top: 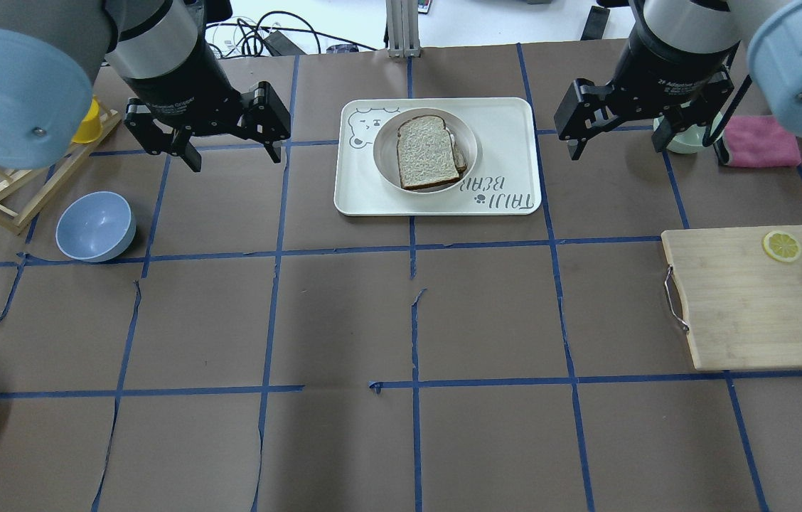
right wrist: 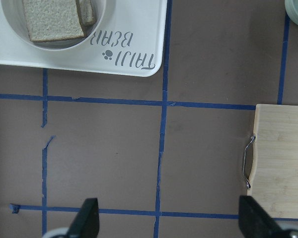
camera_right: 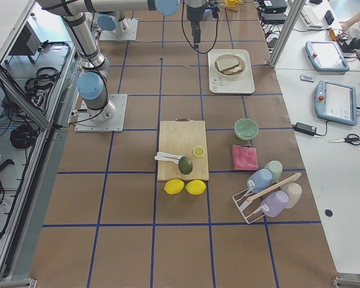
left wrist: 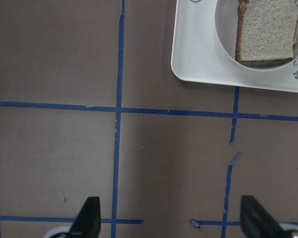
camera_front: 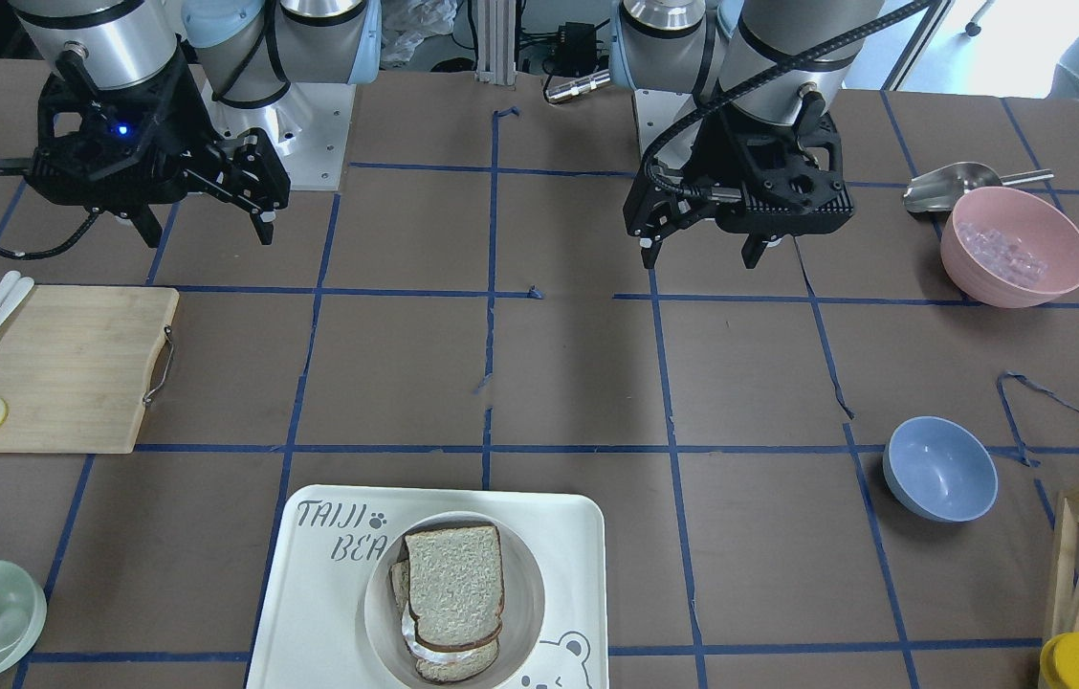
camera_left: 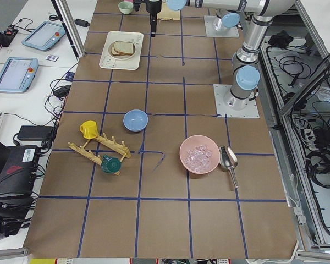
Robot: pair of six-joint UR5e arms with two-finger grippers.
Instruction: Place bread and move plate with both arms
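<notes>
Brown blue-taped table [top: 344,320] bears cream tray [top: 508,135], cutting board [top: 742,306], blue bowl [top: 95,226], pink cloth [top: 763,142]

Speckled wholemeal bread [top: 428,151], a square brown-crusted slice, lies flat in the round off-white plate [top: 381,149], stacked on a second slice [top: 461,153] that peeks out beneath. The plate sits on a cream tray [top: 508,142] near the middle of one edge of the surface [top: 344,320]. The left hand [top: 234,156] and right hand [top: 618,147] hang either side of it, jaws apart, empty.
</notes>
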